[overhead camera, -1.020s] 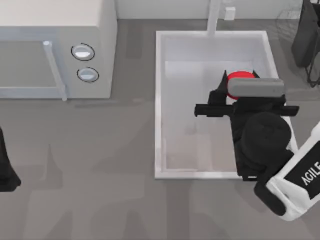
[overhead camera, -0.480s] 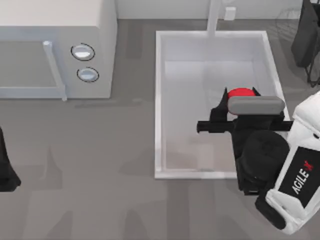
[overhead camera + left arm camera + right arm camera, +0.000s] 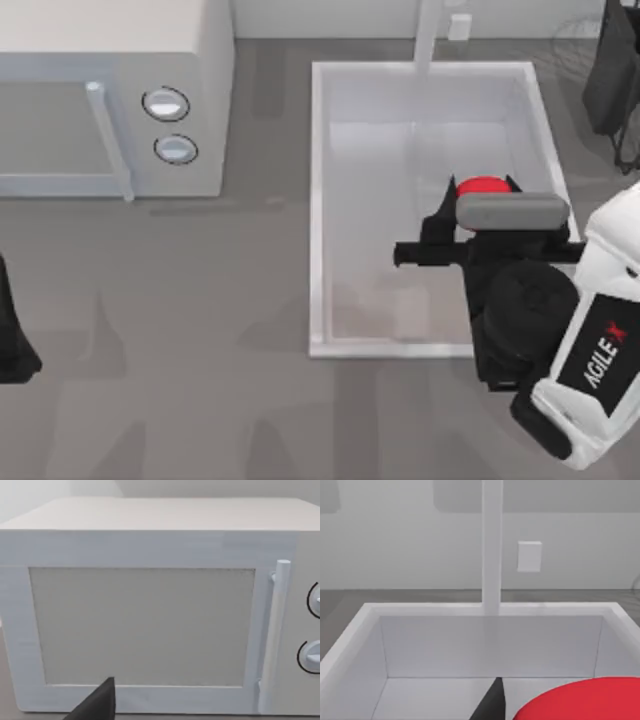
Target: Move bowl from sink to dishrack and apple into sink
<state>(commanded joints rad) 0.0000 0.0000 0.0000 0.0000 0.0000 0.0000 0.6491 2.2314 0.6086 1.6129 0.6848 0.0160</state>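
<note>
The red apple (image 3: 482,186) hangs over the right half of the white sink (image 3: 318,200). My right gripper (image 3: 478,192) is shut on it, a dark finger on either side. In the right wrist view the apple (image 3: 580,700) bulges low in front of the sink's far wall (image 3: 490,645) and the faucet post (image 3: 491,545), with one dark finger (image 3: 492,702) beside it. The bowl is out of view. Thin wires of the dishrack (image 3: 572,42) show at the far right corner. My left arm (image 3: 10,330) is parked at the table's left edge.
A white microwave (image 3: 110,90) with two round knobs stands at the back left, and its door (image 3: 142,625) faces the left wrist camera. A dark upright shape (image 3: 612,75) stands by the dishrack at the far right.
My right gripper has carried the apple toward the sink's near side and the arm has come further into view. In the last half second it has barely moved.
</note>
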